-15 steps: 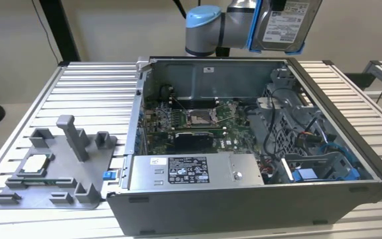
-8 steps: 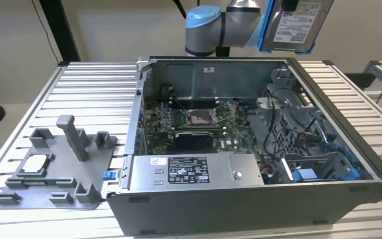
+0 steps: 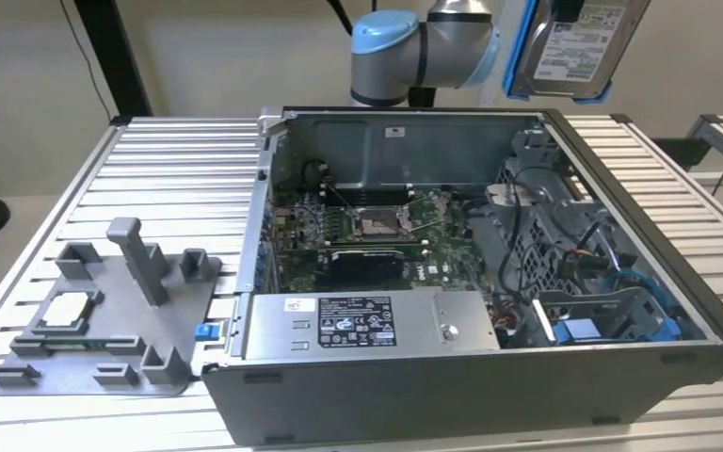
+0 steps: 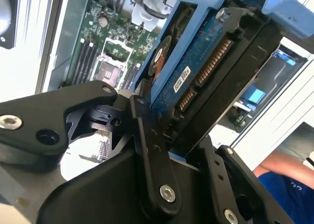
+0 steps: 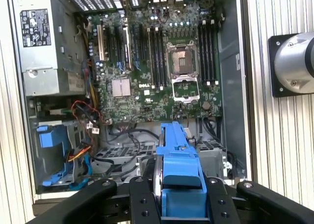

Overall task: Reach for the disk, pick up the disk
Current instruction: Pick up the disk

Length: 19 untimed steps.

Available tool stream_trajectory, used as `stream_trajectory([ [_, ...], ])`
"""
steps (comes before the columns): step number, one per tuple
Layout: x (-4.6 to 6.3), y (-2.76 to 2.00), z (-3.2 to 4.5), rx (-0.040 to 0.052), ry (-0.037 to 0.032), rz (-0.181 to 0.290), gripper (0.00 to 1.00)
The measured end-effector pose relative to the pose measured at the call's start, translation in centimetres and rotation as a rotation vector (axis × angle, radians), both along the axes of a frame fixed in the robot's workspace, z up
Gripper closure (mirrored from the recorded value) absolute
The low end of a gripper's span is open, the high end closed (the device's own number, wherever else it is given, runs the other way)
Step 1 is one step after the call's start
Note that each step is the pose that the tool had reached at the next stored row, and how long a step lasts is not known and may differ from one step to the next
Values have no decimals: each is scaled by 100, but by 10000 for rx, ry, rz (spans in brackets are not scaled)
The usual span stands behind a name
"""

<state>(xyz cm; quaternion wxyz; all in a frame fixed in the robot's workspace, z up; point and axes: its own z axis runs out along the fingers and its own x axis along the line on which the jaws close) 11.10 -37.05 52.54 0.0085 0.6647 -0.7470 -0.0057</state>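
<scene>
The disk [image 3: 575, 42], a silver-grey drive with a white label and a bright blue frame, hangs high above the open computer case [image 3: 488, 377] at the back right in the exterior view. My gripper [image 5: 179, 185] is shut on the disk [image 5: 179, 185], its black fingers [image 5: 142, 204] pressing both sides of the blue frame. In the second wrist view the disk [image 4: 196, 57] shows its blue circuit board and connector between the black fingers [image 4: 147, 150].
Below lies the open case with the motherboard [image 5: 162, 62], an empty processor socket [image 5: 184, 60], a power supply [image 3: 361, 325] and blue drive brackets [image 3: 587, 330]. A grey fixture [image 3: 98, 320] holding a small silver chip sits at the exterior view's left. A person's blue sleeve [image 4: 289, 189] is nearby.
</scene>
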Motion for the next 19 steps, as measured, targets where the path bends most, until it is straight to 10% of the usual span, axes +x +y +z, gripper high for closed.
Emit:
stream_trajectory([
  [19, 107, -2, -1, 0, 0, 3, 100],
])
